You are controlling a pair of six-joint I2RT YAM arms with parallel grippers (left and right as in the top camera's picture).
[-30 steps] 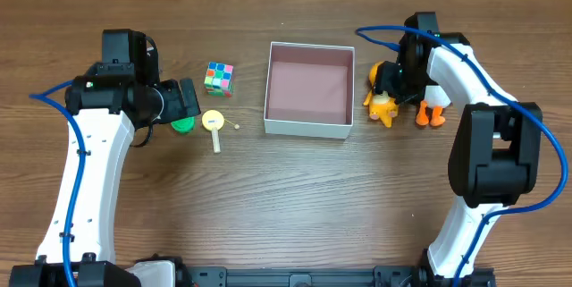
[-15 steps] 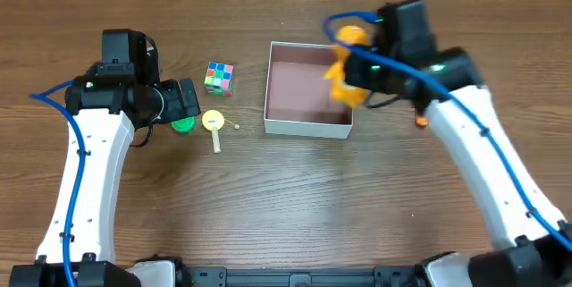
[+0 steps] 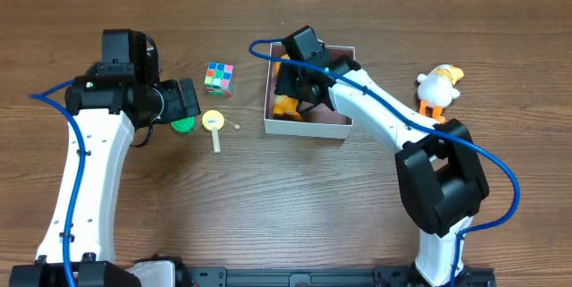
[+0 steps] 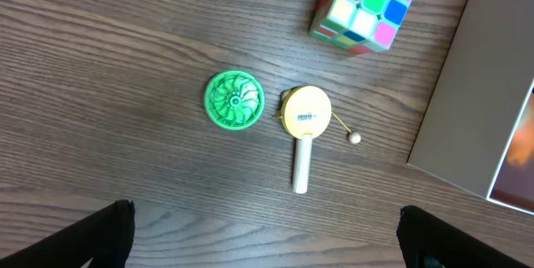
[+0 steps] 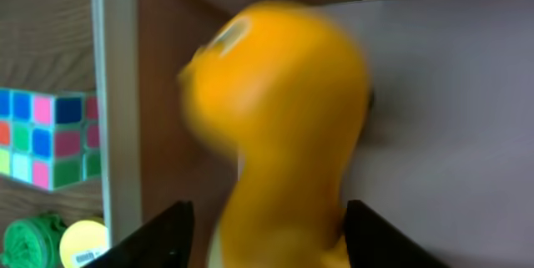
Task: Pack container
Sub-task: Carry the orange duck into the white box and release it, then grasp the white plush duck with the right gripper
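The container [image 3: 308, 127], a white-walled square box with a pinkish-brown inside, stands at the table's centre back. Its corner shows in the left wrist view [image 4: 467, 93] and its wall in the right wrist view [image 5: 117, 93]. My right gripper [image 3: 299, 86] hovers over the box's left half, and its fingers [image 5: 269, 218] stand apart around a blurred orange toy [image 5: 284, 109]. The toy lies inside the box by the left wall [image 3: 284, 105]. My left gripper [image 3: 183, 99] is open and empty [image 4: 263, 235] above bare wood, left of the box.
A colour cube [image 3: 219, 78] [image 4: 363, 5], a green disc [image 3: 182, 125] [image 4: 234, 99] and a yellow hand drum [image 3: 213, 122] [image 4: 304, 113] lie left of the box. A white duck toy with orange feet [image 3: 436, 88] lies right of it.
My right arm picked the orange toy up from right of the box, swung it left over the box, and it now sits inside. The white duck toy is uncovered. The left arm has not moved.
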